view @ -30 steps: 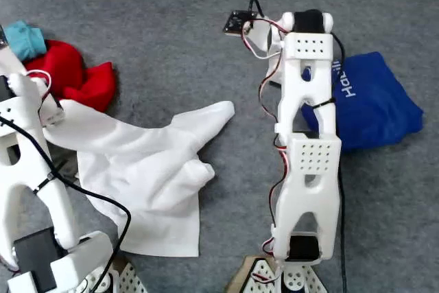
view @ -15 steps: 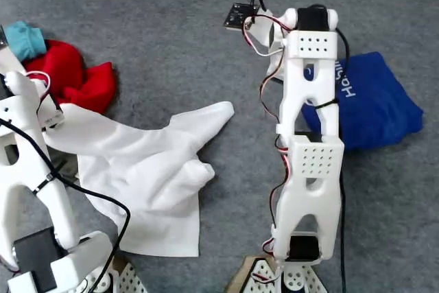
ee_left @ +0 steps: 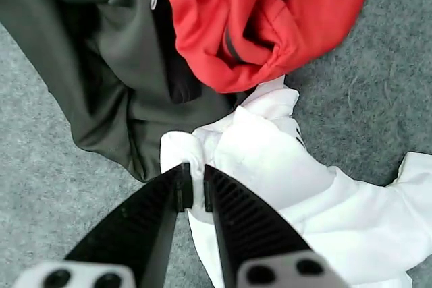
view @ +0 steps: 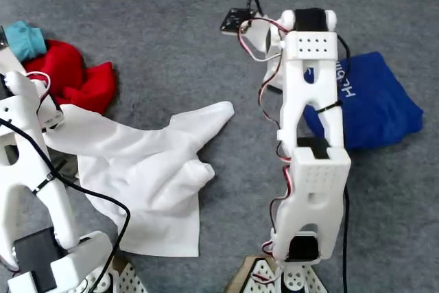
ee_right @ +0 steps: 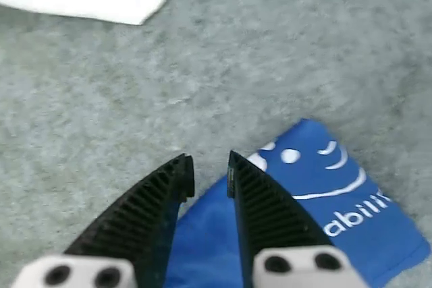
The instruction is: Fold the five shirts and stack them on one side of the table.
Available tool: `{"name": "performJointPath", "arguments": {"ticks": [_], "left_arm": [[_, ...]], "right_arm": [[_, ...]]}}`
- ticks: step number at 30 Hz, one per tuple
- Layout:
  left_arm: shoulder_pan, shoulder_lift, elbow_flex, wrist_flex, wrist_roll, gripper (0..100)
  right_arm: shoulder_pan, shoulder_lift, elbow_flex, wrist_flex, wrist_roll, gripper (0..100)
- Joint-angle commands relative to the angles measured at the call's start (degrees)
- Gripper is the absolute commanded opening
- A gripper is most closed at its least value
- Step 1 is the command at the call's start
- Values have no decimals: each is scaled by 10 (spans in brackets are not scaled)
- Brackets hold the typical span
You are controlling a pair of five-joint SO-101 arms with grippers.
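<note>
Shirts lie scattered on a grey felt desk [view: 171,46] between two white robot arms. The left fingers [ee_left: 183,192] are nearly closed, pinching a bunched edge of the white shirt [ee_left: 270,166], which sprawls crumpled and unfolded on the left half of the desk. That pinched edge sits right against a red shirt [view: 68,77] and a dark olive shirt [ee_left: 81,65]. A teal shirt [view: 26,39] lies at the far left edge. The right fingers [ee_right: 182,179] are a little apart and hold nothing. They hang over one edge of the blue shirt [view: 377,111], which lies folded on the right side, partly under that arm.

Risks: the grip on the white shirt takes in only a small fold of cloth, so it could slip free under a pull. With the pinch so close to the red and dark shirts, a pull may drag them along. The white shirt's layers overlap, so a tug could bunch it rather than flatten it.

Hard to see: the left arm covers most of the dark shirt from above, and the teal shirt is cut off at the edge. The right arm hides part of the blue shirt, so its fold may be less tidy than it seems.
</note>
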Motion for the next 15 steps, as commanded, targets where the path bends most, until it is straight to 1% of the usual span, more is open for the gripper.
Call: {"name": "performJointPath", "arguments": {"ticks": [1, 15], "left_arm": [[-8, -21, -31, 3, -4, 19], [-8, -21, -31, 2, -4, 19]], "right_arm": [[-15, -71, 26, 8, -8, 107], [-17, -109, 95, 8, -8, 107]]}}
